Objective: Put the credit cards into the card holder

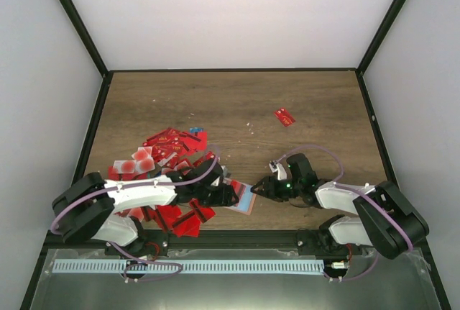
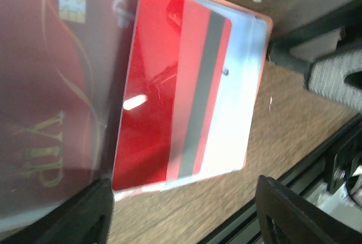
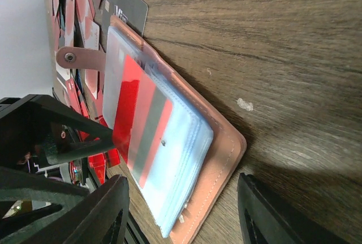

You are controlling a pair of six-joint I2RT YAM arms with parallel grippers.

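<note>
We see one red card (image 2: 164,85) already inside the card holder (image 3: 222,154). Left claw (image 2: 184,196) is spread, pinching nothing, and right claw holds the card holder. Many cards (image 1: 169,144) remain on the table (image 1: 287,94).

This is a robot test cell in a lab rather than a home. Plain white panels (image 1: 237,15) in black frame struts (image 1: 75,19) box in a wood-grain table (image 1: 230,101) (left arm (image 1: 136,196) and right arm (image 1: 345,198) are bolted at its near edge), with a slotted metal rail (image 1: 187,267) below.
</note>
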